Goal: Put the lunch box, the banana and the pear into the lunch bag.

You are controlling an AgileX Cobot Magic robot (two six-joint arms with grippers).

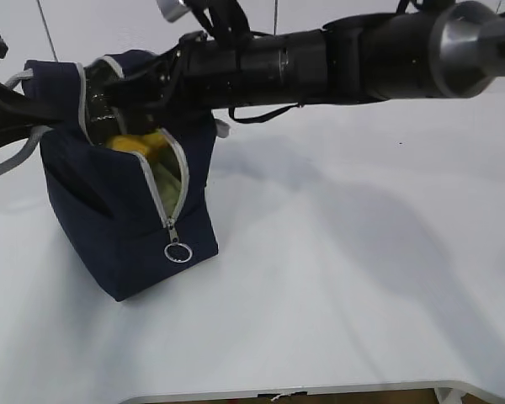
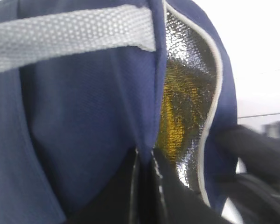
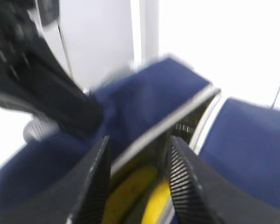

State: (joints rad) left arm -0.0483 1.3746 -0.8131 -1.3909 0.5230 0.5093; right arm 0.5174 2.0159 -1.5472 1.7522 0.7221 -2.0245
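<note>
The navy lunch bag (image 1: 118, 227) stands at the left of the table with its grey zipper open. Yellow fruit (image 1: 136, 143) shows in the opening; I cannot tell banana from pear. A pale green patch (image 1: 167, 177) lies below it, perhaps the lunch box. My left gripper (image 2: 147, 161) is shut on the bag's navy edge (image 2: 84, 116) beside the silver lining (image 2: 186, 93); in the exterior view it is at the bag's left side (image 1: 29, 114). My right gripper (image 3: 140, 163) is open and empty just above the opening, with yellow fruit (image 3: 130, 191) between its fingers. It reaches across (image 1: 122, 101).
The zipper's metal ring pull (image 1: 178, 252) hangs at the bag's front corner. A grey strap handle (image 2: 70, 35) lies across the bag's side. The right arm (image 1: 337, 63) spans the white table (image 1: 345, 278) from the right. The table's front edge (image 1: 286, 392) is near.
</note>
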